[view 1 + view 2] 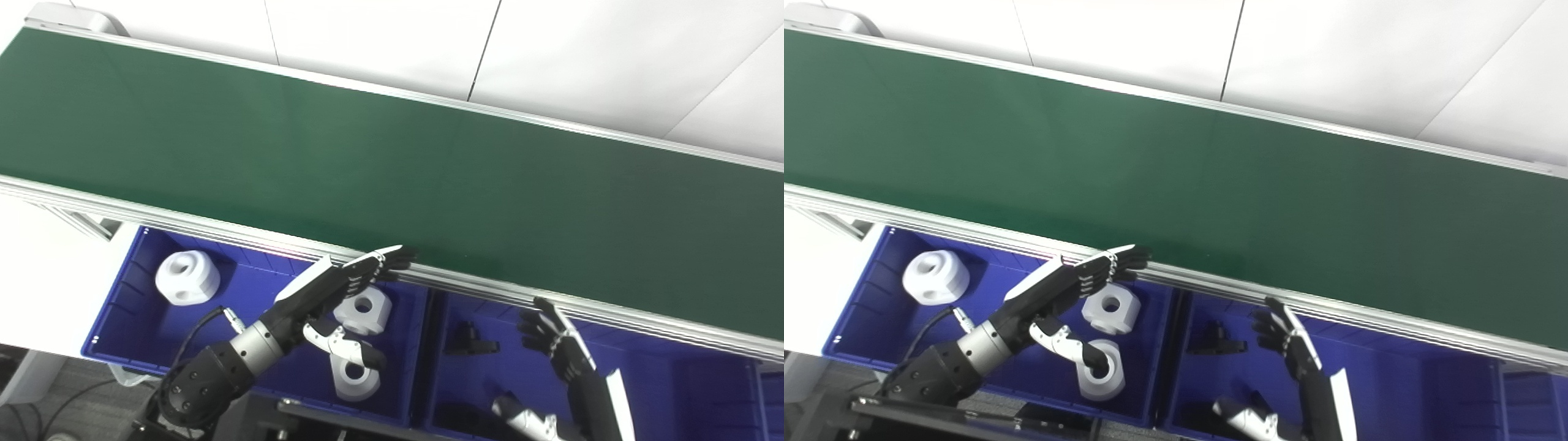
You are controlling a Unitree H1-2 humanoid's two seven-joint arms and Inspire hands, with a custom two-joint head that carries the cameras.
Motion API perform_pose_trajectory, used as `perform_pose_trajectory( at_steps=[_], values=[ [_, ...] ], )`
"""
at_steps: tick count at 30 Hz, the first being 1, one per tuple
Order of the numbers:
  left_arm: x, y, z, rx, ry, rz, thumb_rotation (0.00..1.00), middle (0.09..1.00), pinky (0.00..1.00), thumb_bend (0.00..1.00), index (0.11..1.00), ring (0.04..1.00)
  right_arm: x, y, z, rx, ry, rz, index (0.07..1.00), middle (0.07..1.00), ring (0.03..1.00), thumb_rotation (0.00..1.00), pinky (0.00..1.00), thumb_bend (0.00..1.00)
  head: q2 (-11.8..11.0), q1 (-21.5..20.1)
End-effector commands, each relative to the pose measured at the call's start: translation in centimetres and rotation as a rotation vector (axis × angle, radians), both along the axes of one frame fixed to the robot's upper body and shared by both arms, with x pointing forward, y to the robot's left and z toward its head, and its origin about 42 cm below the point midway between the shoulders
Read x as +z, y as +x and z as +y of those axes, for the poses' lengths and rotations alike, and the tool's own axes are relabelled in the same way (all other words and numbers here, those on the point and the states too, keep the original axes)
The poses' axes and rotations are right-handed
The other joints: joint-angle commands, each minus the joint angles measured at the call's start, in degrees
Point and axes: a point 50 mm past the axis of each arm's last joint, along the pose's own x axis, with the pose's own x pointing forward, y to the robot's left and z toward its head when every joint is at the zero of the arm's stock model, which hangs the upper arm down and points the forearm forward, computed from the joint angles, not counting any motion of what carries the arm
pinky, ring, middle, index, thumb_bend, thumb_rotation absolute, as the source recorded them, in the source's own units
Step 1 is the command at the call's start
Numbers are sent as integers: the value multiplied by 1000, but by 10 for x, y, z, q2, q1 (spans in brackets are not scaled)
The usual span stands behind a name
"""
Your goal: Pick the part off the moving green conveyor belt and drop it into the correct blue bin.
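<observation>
Nearest the camera, the left robot hand [334, 288] reaches up from the lower left over the left blue bin [131, 306], its fingers stretched out straight and side by side with the tips [392, 257] at the conveyor's near aluminium rail [490, 294], its thumb [343, 346] splayed downward; it holds nothing. Its long axis runs from lower left to upper right. The right robot hand [560, 343] rises from the bottom edge over the right blue bin [674, 380], fingers loosely spread and pointing up and to the left, thumb [527, 422] apart near the bottom edge, also holding nothing. In the left bin lie three white parts: one ring-shaped part [355, 376] just under the left thumb with its bore facing upward, a second white part [367, 309] partly hidden behind the left palm with its hole also facing up, and a third white part [187, 278] well apart toward the bin's far left corner, its round opening tilted up and to the left. In the right bin a small black part [471, 343] lies near the dividing wall, its long axis roughly along the bin's width; its detail is too dark to tell. Beyond the bins, the green conveyor belt [380, 159] crosses the frame on a slant from upper left to lower right, and no part shows on its surface. Behind it is a white wall [380, 37] of panels with thin dark seams.
</observation>
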Motion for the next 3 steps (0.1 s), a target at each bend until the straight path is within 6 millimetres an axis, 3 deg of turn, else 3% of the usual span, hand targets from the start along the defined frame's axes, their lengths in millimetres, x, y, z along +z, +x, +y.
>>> perform_pose_trajectory(
  at_steps=[1, 3],
  values=[
    [6, 1, -1, 7, -35, -53, 435, 950, 914, 886, 931, 945, 9, -4, 3, 8, -2, -30, 921, 874, 844, 428, 792, 858, -3, -2],
    [3, 0, -3, 18, -58, -45, 427, 953, 922, 887, 933, 948, 6, -6, 5, 8, -4, -17, 932, 877, 850, 421, 801, 862, -8, -4]
  ],
)
